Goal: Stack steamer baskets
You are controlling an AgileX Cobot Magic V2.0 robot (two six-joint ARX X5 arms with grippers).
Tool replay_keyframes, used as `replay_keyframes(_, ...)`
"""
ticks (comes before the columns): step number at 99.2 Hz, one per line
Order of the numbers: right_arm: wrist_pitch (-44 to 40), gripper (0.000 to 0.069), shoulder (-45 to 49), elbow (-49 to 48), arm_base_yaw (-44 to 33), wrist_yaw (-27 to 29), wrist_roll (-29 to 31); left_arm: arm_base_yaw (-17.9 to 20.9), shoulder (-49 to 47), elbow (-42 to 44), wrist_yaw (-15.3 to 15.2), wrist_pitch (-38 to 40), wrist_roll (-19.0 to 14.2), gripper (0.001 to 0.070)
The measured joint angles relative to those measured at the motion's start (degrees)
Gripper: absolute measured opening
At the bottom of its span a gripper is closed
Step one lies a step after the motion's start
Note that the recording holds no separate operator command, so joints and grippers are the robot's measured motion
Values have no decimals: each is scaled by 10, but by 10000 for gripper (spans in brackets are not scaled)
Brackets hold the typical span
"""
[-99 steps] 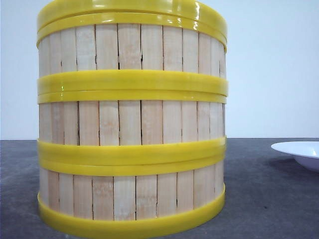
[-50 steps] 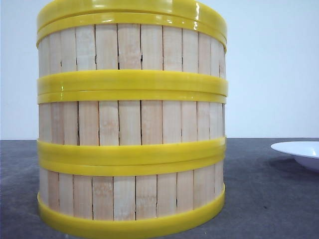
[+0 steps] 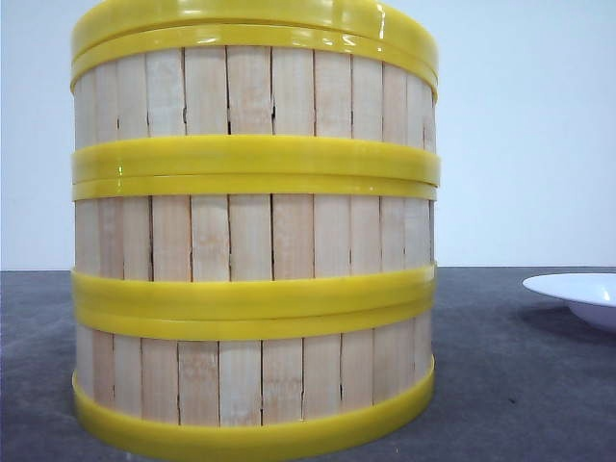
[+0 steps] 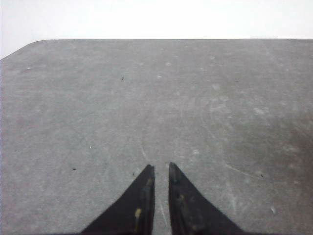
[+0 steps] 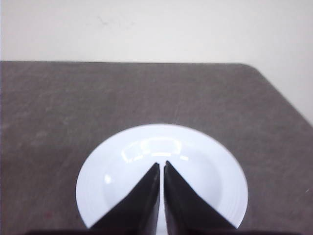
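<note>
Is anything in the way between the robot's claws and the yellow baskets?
No picture shows a gripper together with the steamer baskets, so the path between them cannot be checked. The left gripper sees only bare table ahead. The right gripper hangs over the white plate, which lies to the right of the stack.

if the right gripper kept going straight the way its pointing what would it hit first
Most likely the white plate. In the right wrist view the right gripper, fingers nearly together, points at the plate's middle, with nothing showing between them. How far the tips are from the plate is unclear.
</note>
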Motion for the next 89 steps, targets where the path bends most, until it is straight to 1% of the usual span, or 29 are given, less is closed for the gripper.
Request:
replay_keyframes(15, 6, 9, -45, -50, -28, -15, 0, 0, 0, 0, 0, 0, 0, 25)
replay_keyframes(36, 17, 9, -70, -88, -57, -16, 0, 0, 0, 0, 0, 0, 0, 25)
replay_keyframes(55, 29, 9, -85, -122, -61, -19, 0, 0, 0, 0, 0, 0, 0, 25)
replay_keyframes(69, 61, 9, -84, -142, -61, -45, 0, 0, 0, 0, 0, 0, 0, 25)
replay_keyframes(89, 65, 9, -84, -142, -61, -60, 0, 0, 0, 0, 0, 0, 0, 25)
